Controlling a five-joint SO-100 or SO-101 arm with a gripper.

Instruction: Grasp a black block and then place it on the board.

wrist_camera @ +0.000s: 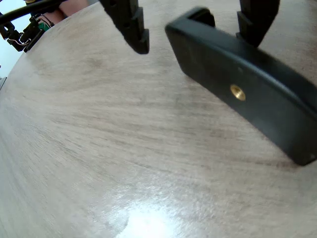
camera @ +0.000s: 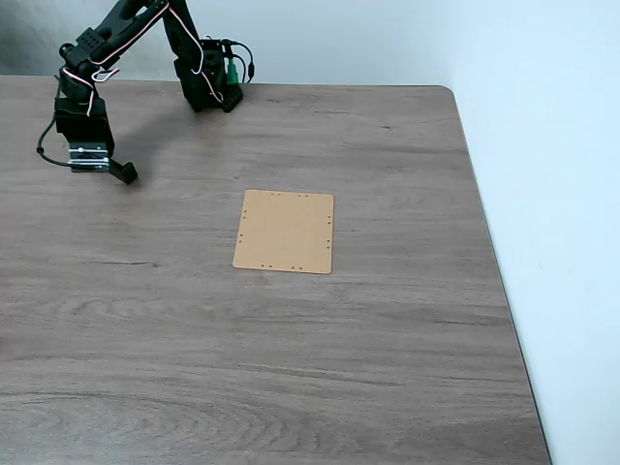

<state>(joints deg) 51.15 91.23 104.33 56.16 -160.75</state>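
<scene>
The black block lies on the tabletop as a matte bar with a small brass insert in its side. In the wrist view, its far end sits between my gripper's two black fingers. The left finger stands well clear of the block, and the right finger is close against its far side. The gripper is open. In the fixed view the gripper is low over the table at the far left, with the block poking out to its right. The tan board lies flat mid-table, well right of the block.
The arm's base stands at the table's back edge with wires around it. The wood-grain table ends at a rounded corner on the right, beside a white wall. Bare tabletop separates the block from the board.
</scene>
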